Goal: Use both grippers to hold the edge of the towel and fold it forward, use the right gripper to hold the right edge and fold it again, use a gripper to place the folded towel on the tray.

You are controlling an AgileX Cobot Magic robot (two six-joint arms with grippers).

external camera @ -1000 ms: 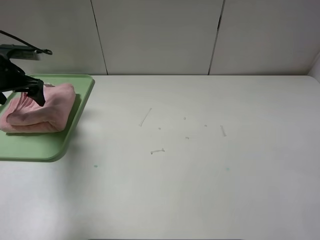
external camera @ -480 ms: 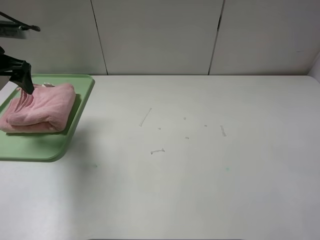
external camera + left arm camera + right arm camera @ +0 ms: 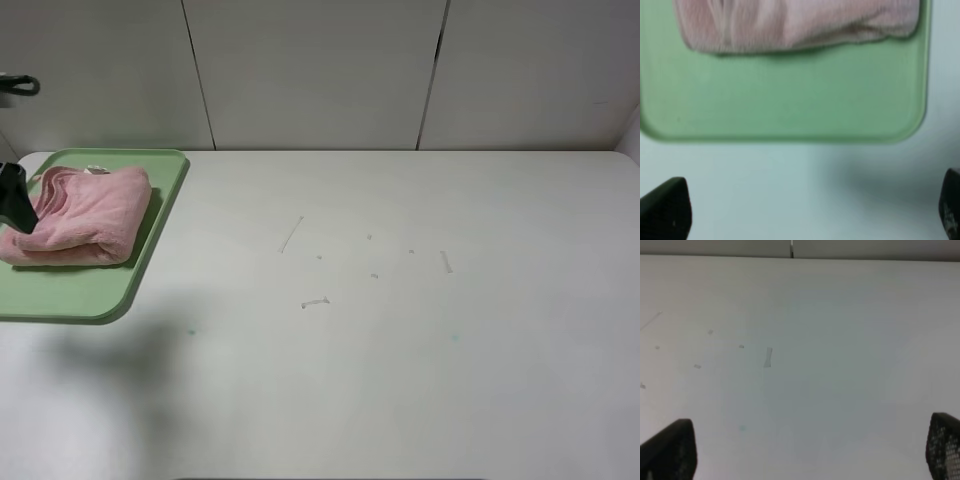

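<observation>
The towel (image 3: 78, 217) lies folded into a thick salmon-pink bundle on the light green tray (image 3: 90, 290) at the table's far left, with its white tag (image 3: 96, 170) at the back. In the left wrist view the towel (image 3: 795, 25) fills the tray's (image 3: 790, 105) far part. My left gripper (image 3: 807, 210) is open and empty, over the table just off the tray's rim; its black end shows at the left edge of the exterior view (image 3: 14, 196). My right gripper (image 3: 805, 450) is open and empty over bare table, and is out of the exterior view.
The white table (image 3: 400, 380) carries a few small scuff marks near its middle (image 3: 315, 301). Several marks show in the right wrist view (image 3: 768, 357). A panelled wall (image 3: 320, 70) runs along the table's back edge.
My left gripper has let go of the towel, lifted off it and drawn back to the left, nearly out of the exterior view. The towel stays on the tray.
</observation>
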